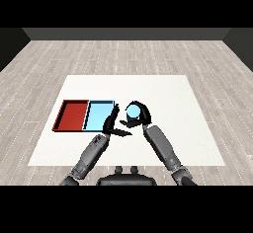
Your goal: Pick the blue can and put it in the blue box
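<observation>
Fingers (144, 110) of the right hand (140, 117) curl round the blue can (132, 112), enclosing it above the white desk (173, 103). Just left of those fingers, the left hand (112, 123) lies relaxed with straight fingers at the blue tray's (98, 115) near right corner; the red tray (72, 115) sits left of the blue one.

Matt white table (188, 128); smooth, plastic-looking red tray (74, 114) & light blue tray (99, 114); grey wood-plank floor (123, 54).
</observation>
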